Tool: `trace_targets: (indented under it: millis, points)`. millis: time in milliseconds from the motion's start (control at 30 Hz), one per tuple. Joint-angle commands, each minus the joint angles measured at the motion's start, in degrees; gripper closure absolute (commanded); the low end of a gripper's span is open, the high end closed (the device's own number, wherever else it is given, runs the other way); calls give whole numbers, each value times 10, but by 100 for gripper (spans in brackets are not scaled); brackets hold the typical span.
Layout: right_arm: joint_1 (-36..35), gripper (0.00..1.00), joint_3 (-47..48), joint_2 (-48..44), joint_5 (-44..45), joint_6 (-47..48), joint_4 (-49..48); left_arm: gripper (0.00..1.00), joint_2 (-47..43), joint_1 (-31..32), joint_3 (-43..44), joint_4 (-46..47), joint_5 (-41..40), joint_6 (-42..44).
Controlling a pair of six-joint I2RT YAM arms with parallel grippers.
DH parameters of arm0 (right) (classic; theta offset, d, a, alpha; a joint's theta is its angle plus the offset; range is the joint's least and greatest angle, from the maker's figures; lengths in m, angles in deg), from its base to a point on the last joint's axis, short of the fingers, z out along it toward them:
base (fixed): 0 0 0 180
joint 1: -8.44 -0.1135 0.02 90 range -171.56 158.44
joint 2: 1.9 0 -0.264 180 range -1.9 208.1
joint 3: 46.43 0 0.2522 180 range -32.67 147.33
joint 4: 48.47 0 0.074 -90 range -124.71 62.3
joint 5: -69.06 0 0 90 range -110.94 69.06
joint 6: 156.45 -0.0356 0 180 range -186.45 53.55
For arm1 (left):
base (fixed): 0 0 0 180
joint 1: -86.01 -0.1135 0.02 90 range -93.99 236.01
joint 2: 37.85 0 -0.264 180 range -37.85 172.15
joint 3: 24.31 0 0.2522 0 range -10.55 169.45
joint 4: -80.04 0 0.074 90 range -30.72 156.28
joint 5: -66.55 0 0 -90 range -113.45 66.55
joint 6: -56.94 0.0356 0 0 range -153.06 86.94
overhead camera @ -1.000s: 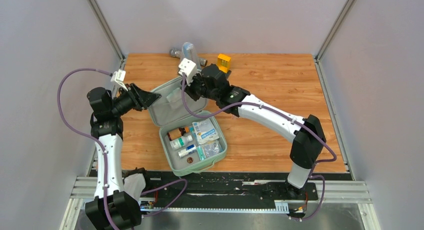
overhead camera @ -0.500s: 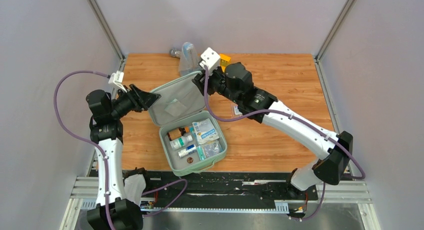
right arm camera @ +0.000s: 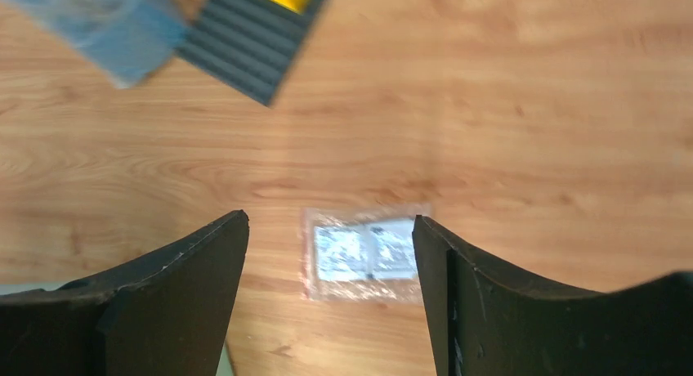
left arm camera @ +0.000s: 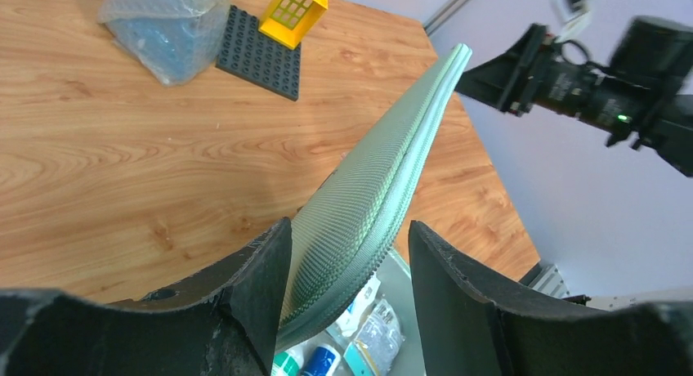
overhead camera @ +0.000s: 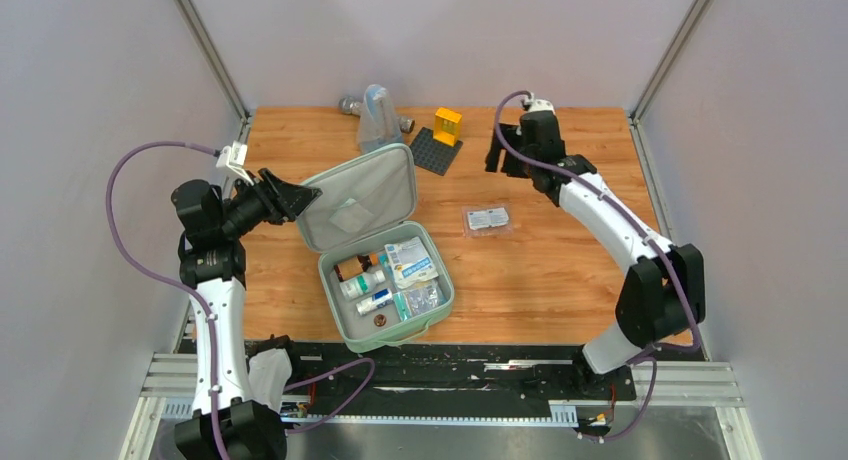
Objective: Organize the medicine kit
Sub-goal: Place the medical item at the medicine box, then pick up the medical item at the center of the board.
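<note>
The mint-green medicine kit stands open: its tray [overhead camera: 437,315] holds small bottles [overhead camera: 362,283] and sachets, and its lid [overhead camera: 372,180] is propped up behind. My left gripper [overhead camera: 290,195] is open around the lid's left edge. In the left wrist view the lid [left arm camera: 392,155] runs between the jaws of my left gripper [left arm camera: 350,229], against the left finger [left arm camera: 261,278], with a gap to the other. My right gripper [overhead camera: 497,152] hangs open above the back right of the table, holding nothing. A clear packet of white sachets [overhead camera: 487,218] [right arm camera: 365,253] lies below it, between the fingers of my right gripper [right arm camera: 329,221] in the wrist view.
A dark grey studded baseplate [overhead camera: 437,150] with a yellow brick [overhead camera: 447,125] lies behind the kit. Beside it stands a translucent bluish pouch [overhead camera: 378,118] with a grey metal piece [overhead camera: 350,105] behind. Walls close in the table's left, back and right edges.
My right arm has swung away from the lid to the back right and opened. The clear packet now shows on the table. The left gripper's jaws have widened slightly round the lid.
</note>
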Motion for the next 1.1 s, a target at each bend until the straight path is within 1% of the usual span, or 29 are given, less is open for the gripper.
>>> trace_targets:
  millis: [0, 133, 233, 367, 667, 833, 900, 1000, 1033, 1067]
  points:
    - [85, 25, -32, 53, -118, -142, 83, 37, 3, 2, 19, 1, 17, 10]
    - [126, 26, -42, 99, -154, -145, 103, 37, 1, 2, 19, 0, 17, 12]
    - [132, 27, -38, 133, -169, -131, 109, 37, 3, 2, 19, 0, 17, 13]
    - [131, 28, -27, 175, -166, -122, 110, 37, 4, 2, 19, 1, 18, 12]
    - [132, 47, 1, 230, -131, -98, 116, 38, 3, 2, 16, -3, 19, 15]
    - [130, 68, -3, 246, -132, -80, 120, 38, 4, 2, 16, -3, 19, 17]
    - [130, 72, -5, 248, -133, -77, 122, 38, 5, 2, 16, -3, 19, 18]
    - [129, 81, -4, 243, -138, -71, 121, 38, 6, 2, 17, -3, 20, 17]
    - [129, 86, -3, 240, -139, -70, 121, 38, 6, 2, 17, -3, 20, 17]
    - [129, 95, -2, 237, -142, -68, 121, 39, 6, 2, 17, -3, 21, 16]
